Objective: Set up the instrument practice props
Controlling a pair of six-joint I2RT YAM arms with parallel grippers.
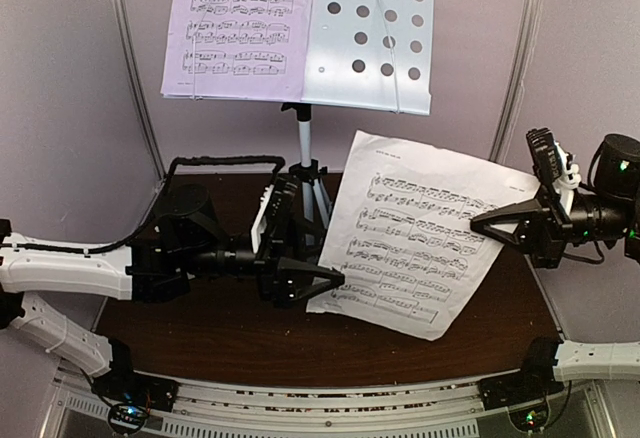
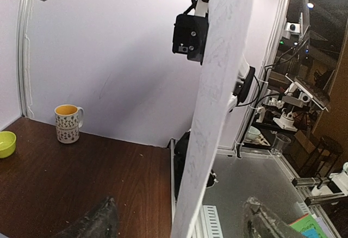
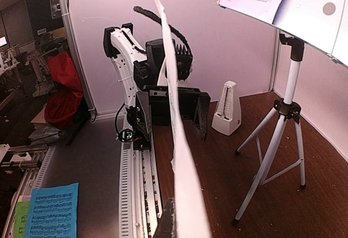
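The pale perforated music stand [image 1: 368,33] rises on its silver tripod [image 1: 305,173] at the back, with one sheet-music page [image 1: 240,23] on its left half. A second page [image 1: 420,233] hangs tilted in the air over the table. My right gripper [image 1: 482,223] is shut on that page's right edge; the page runs edge-on up the right wrist view [image 3: 174,113]. My left gripper [image 1: 333,278] stands open, its fingers straddling the page's lower left corner without touching it [image 2: 179,221]. The pale pyramid metronome [image 3: 227,109] stands upright on the table beyond the left gripper.
A patterned white mug [image 2: 68,123] and a yellow-green bowl [image 2: 5,143] sit by the back wall on the brown table [image 2: 109,178]. The tripod legs [image 3: 272,156] spread over the table's rear middle. A metal rail [image 1: 330,403] runs along the near edge.
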